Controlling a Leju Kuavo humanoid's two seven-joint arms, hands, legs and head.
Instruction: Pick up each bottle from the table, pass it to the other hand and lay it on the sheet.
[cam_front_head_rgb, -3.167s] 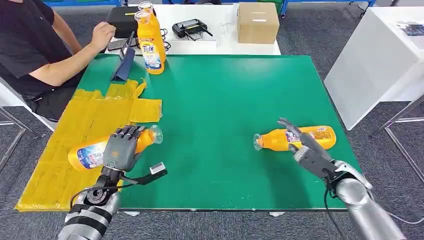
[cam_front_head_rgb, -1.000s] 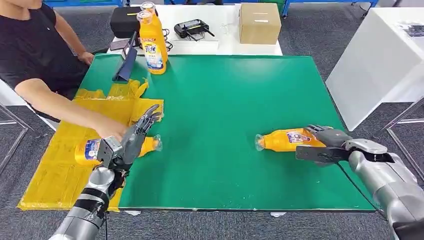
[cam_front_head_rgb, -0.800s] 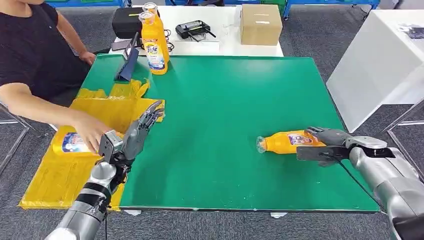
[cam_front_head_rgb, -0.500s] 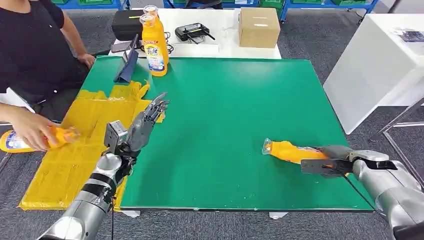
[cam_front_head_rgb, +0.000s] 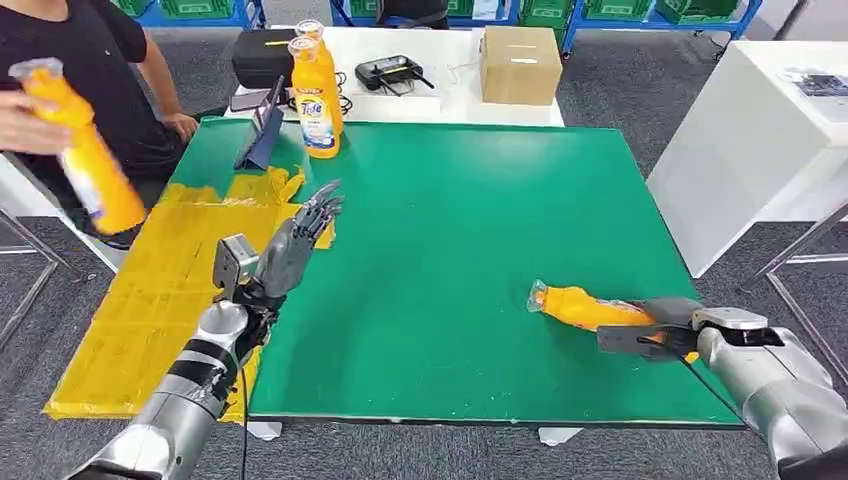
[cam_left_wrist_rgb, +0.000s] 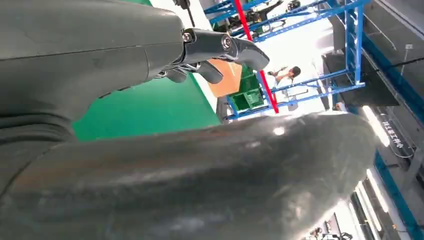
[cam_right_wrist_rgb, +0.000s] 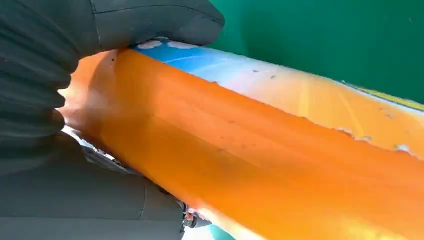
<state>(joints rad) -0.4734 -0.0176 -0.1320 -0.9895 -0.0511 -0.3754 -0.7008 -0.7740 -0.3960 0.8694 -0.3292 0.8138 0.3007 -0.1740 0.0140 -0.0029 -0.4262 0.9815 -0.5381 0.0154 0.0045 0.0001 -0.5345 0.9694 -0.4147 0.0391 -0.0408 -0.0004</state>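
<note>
Orange plastic marks the bottle (cam_front_head_rgb: 585, 308), which lies near the right front corner of the green table (cam_front_head_rgb: 450, 230), its cap end pointing toward the table's middle and tipped a little upward. In the head view the right hand (cam_front_head_rgb: 650, 328) is wrapped around the bottle's base end. The left hand (cam_front_head_rgb: 290, 245) hovers with fingers spread and nothing in it, at the table's left side over the edge of the yellow sheet (cam_front_head_rgb: 150, 300). Beyond the table's left edge, a person's hand (cam_front_head_rgb: 25, 105) holds another orange bottle (cam_front_head_rgb: 85, 150).

The left wrist view shows the left hand's fingers extended, holding nothing.

The right wrist view shows thumb and fingers pressed on the bottle's body. Gripped so near one end, the smooth bottle could swing or slip during the handover.
</note>
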